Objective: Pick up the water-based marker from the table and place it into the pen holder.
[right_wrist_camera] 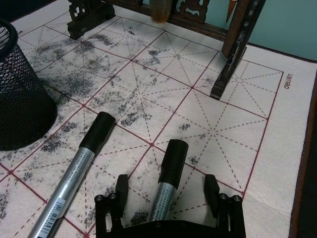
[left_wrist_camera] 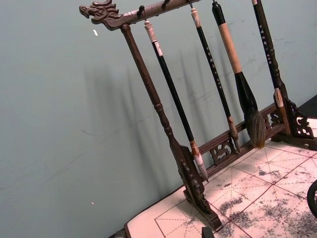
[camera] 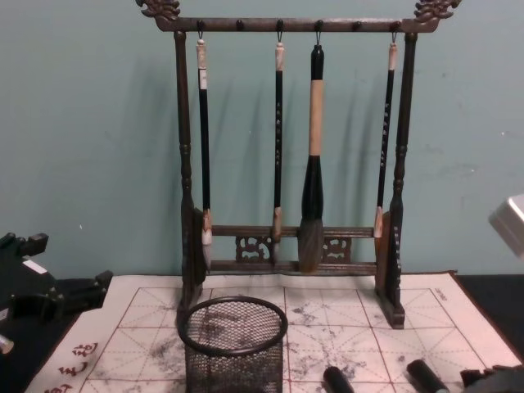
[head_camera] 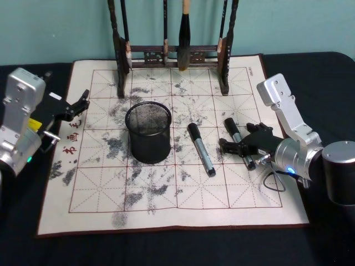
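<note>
Straddling the water-based marker point(right_wrist_camera: 171, 163) with the right gripper point(right_wrist_camera: 167, 192), fingers point(right_wrist_camera: 212, 188) spread, nothing pinched yet. Lying flat on the counter point(head_camera: 166, 252) between them. Probably light, stiff, smooth, apt to roll; best pinched mid-barrel. Pen holder point(head_camera: 148, 133) leftward of that gripper. Left gripper point(head_camera: 75, 105) parked beyond.

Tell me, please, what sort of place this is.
Probably a calligraphy practice desk indoors. The signs are a grid-lined mat smudged with ink, a wooden brush rack hung with brushes against a teal wall, and a black mesh pen holder standing on the mat.
</note>
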